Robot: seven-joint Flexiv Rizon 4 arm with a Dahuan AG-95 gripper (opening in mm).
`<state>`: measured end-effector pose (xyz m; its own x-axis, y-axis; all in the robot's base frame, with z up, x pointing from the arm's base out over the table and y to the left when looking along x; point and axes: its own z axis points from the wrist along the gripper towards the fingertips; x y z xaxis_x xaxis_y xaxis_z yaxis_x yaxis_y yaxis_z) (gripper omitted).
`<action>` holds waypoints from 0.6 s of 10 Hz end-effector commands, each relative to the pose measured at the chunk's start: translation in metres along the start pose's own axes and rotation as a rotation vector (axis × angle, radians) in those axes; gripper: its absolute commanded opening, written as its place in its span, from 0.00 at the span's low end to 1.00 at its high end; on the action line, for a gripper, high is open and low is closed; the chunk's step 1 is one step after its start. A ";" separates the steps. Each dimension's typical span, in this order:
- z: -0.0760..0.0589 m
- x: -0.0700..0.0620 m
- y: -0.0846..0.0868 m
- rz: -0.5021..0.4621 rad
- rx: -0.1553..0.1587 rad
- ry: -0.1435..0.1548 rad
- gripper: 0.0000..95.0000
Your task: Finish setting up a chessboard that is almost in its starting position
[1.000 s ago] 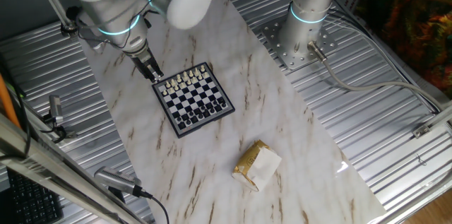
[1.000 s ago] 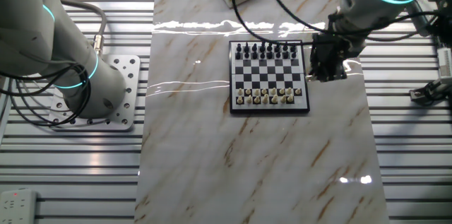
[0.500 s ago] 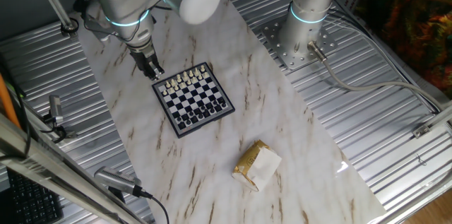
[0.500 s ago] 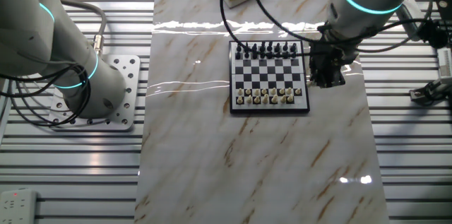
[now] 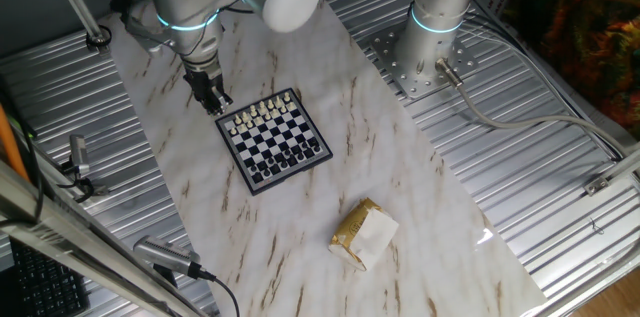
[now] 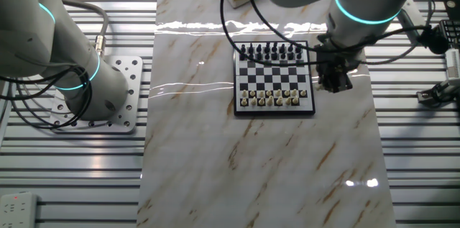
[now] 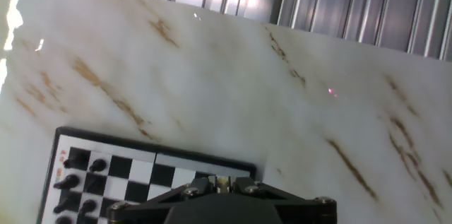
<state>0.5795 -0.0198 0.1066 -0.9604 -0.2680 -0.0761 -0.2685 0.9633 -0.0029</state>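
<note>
Marble table carries the chessboard mid-surface, and the gripper hovers just off its white-piece edge. The fingers are nearly closed. Best approach: move over the board's empty corner square and set down the held white piece without nudging neighbours.

A robotics lab: ribbed metal benches, bolted arm base plate, trailing cables, marble-look worktop.

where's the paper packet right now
In one fixed view the paper packet lies on the marble table, apart from the chessboard, toward the lower right.
</note>
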 end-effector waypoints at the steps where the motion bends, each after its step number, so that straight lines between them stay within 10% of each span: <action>1: 0.001 -0.002 0.000 -0.024 -0.005 -0.035 0.00; 6: 0.010 -0.002 -0.004 -0.102 -0.033 -0.072 0.00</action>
<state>0.5827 -0.0229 0.0972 -0.9238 -0.3518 -0.1511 -0.3580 0.9336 0.0149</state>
